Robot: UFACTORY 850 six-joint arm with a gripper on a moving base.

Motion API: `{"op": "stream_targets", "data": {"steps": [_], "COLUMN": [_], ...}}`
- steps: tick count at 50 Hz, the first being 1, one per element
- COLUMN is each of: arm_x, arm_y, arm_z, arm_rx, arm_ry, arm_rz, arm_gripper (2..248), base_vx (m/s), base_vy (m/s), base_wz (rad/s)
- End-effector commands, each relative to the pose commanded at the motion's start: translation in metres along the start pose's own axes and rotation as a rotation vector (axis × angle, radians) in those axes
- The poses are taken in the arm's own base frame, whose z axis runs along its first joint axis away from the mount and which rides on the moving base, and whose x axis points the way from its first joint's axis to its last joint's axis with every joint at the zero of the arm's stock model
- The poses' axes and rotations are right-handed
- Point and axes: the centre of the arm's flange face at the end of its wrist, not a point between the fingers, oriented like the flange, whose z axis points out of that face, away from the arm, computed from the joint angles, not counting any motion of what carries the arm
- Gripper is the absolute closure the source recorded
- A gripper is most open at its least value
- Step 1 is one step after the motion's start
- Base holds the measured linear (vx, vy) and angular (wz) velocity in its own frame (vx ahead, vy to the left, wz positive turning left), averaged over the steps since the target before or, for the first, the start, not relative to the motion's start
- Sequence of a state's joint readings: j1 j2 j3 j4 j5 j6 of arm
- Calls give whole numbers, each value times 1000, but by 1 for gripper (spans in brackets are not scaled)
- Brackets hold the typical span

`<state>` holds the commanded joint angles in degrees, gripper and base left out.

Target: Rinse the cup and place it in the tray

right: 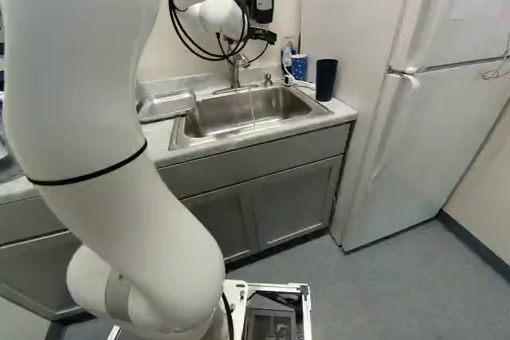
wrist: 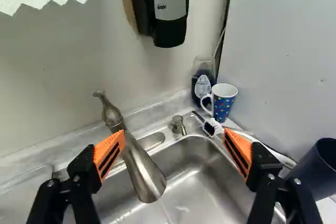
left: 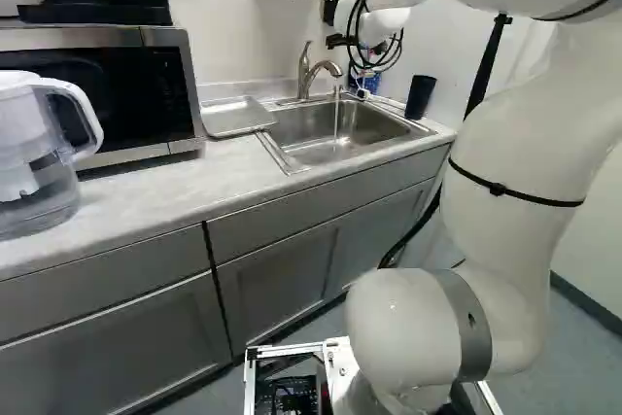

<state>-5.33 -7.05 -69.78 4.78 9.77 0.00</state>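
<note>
High over the back of the sink, my gripper [right: 239, 59] hangs near the faucet in the right base view. In the wrist view the gripper [wrist: 174, 150] stands wide open, nothing held between its orange pads. The faucet [wrist: 142, 169] lies below and between the fingers, and a thin stream of water runs from it in the left base view. Ahead of the gripper, a white-and-blue dotted cup [wrist: 224, 100] stands upright in the back corner, its handle toward the faucet. A dark tumbler [wrist: 316, 171] stands beside one finger. The metal tray [left: 236, 116] lies on the counter beside the sink [left: 326, 155].
Behind the cup is a bottle of blue liquid [wrist: 202, 80]; a brush [wrist: 212, 127] lies before it. A soap dispenser [wrist: 169, 9] hangs on the wall. A microwave [left: 117, 89] and water pitcher [left: 39, 153] stand left of the tray; a fridge [right: 446, 125] stands right of the counter.
</note>
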Motion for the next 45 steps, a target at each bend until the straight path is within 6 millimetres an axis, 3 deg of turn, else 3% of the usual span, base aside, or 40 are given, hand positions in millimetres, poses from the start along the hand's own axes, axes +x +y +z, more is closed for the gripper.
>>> {"op": "stream_targets", "data": {"steps": [17,45], "arm_x": [-4,-5], "arm_y": [4,35], "arm_z": [-18,-49], "arm_rx": [-11,-73], "arm_ry": [7,83], "arm_rz": [34,92], "arm_gripper": [3,3], "base_vx": [0,0], "base_vy": [0,0], "base_wz": [0,0]}}
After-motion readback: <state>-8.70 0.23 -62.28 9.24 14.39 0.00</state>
